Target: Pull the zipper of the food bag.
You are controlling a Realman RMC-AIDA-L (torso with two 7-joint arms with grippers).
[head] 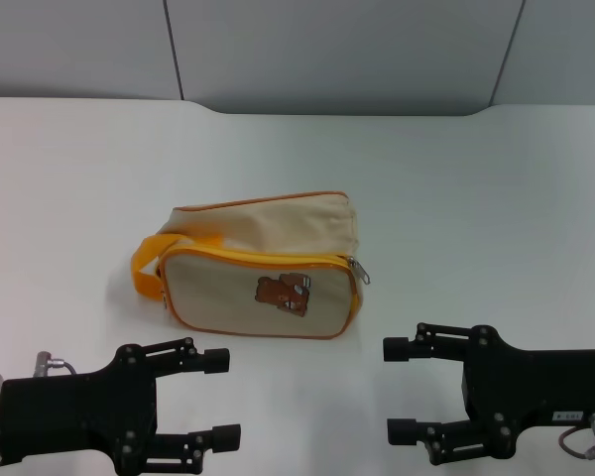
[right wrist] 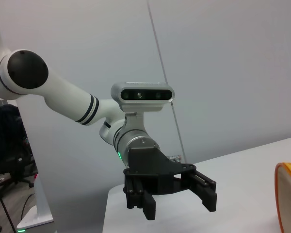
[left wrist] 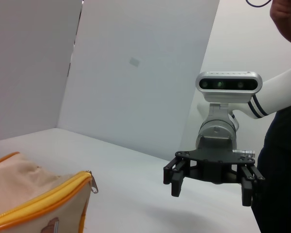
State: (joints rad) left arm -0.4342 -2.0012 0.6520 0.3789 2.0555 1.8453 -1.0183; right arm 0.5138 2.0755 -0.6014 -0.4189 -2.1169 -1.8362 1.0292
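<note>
The food bag (head: 263, 260), cream canvas with orange piping and a brown bear patch (head: 283, 292), lies on the white table (head: 496, 188) in the middle of the head view. Its orange strap (head: 147, 261) is at the left end. The yellow zipper (head: 258, 259) runs along the front top edge, with the silver pull tab (head: 360, 271) at the right end. My left gripper (head: 223, 398) is open, near and left of the bag. My right gripper (head: 395, 390) is open, near and right of it. Neither touches the bag. The left wrist view shows the bag corner (left wrist: 34, 199) and the tab (left wrist: 93, 186).
A grey panel wall (head: 327, 50) stands behind the table. The left wrist view shows my right gripper (left wrist: 211, 193) farther off and a person in dark clothes (left wrist: 283, 170) beside it. The right wrist view shows my left gripper (right wrist: 180, 208) and the bag's edge (right wrist: 287, 194).
</note>
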